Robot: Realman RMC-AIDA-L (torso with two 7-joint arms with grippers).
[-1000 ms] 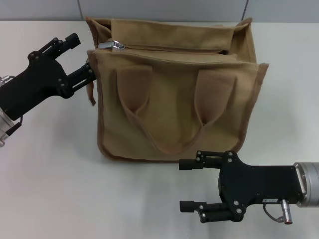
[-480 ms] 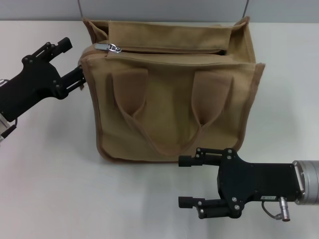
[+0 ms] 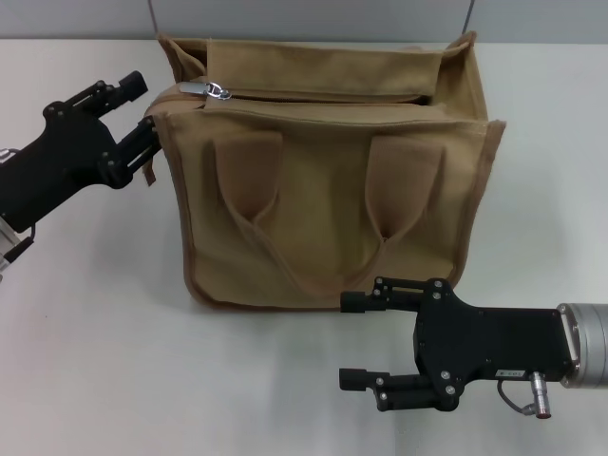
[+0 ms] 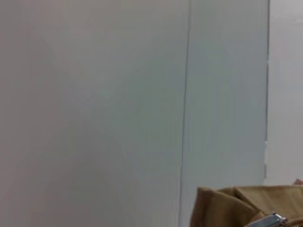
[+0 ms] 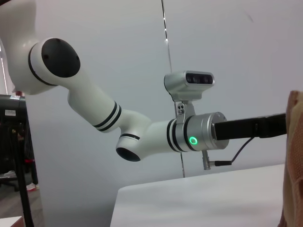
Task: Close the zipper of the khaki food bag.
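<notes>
The khaki food bag (image 3: 328,180) stands upright mid-table, a looped handle facing me. The zipper (image 3: 323,98) runs along its top, with the silver pull tab (image 3: 217,90) at the left end. My left gripper (image 3: 140,109) is open at the bag's top left corner, its lower finger (image 3: 142,136) against the bag's side edge, a short way left of the pull tab. The left wrist view shows the bag's corner (image 4: 236,208) and the pull tab (image 4: 271,220). My right gripper (image 3: 356,340) is open just in front of the bag's lower front edge.
The white table (image 3: 104,332) spreads around the bag. A grey panelled wall (image 3: 313,17) runs behind it. A small brown strap (image 3: 149,173) hangs from the bag's left side. The right wrist view shows my left arm (image 5: 142,135) and the bag's edge (image 5: 294,156).
The bag's top left corner has shifted left. My left gripper moved left and slightly down with it. My right gripper has barely moved.
</notes>
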